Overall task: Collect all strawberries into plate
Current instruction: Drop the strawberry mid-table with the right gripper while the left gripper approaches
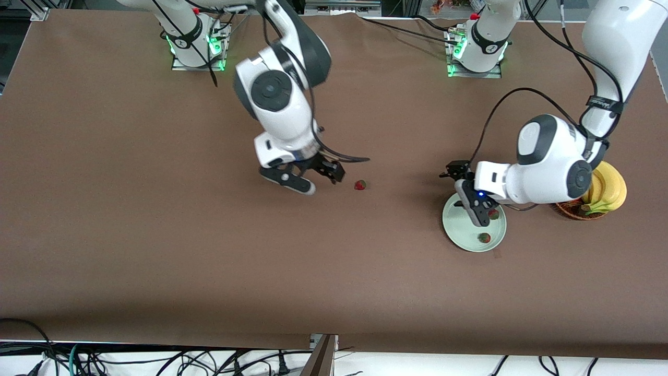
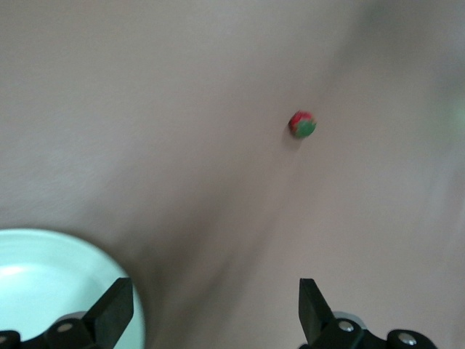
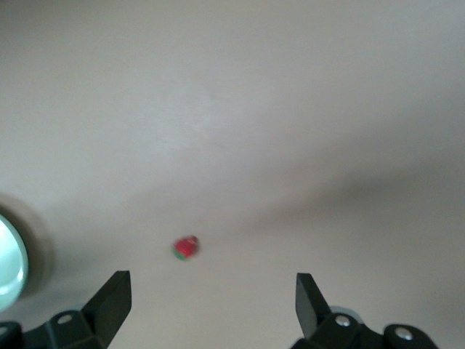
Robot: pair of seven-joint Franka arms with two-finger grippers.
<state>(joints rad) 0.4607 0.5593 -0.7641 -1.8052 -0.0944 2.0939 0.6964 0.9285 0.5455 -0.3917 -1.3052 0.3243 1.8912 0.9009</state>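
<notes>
One strawberry [image 1: 360,185] lies on the brown table near its middle. Two more strawberries [image 1: 493,213] [image 1: 485,238] lie on the pale mint plate [image 1: 459,230] toward the left arm's end. My right gripper [image 1: 314,176] is open and empty, high over the table beside the loose strawberry; its wrist view shows that berry [image 3: 186,247] ahead of the open gripper [image 3: 211,305] and the plate's edge [image 3: 9,263]. My left gripper [image 1: 452,171] is open and empty over the plate's rim; its wrist view [image 2: 216,313] shows the plate [image 2: 43,280] and the loose strawberry [image 2: 302,124].
A brown wicker basket [image 1: 570,211] holding yellow bananas [image 1: 605,189] stands beside the plate, at the left arm's end of the table. The two arm bases [image 1: 195,42] [image 1: 477,49] stand along the table's edge farthest from the front camera.
</notes>
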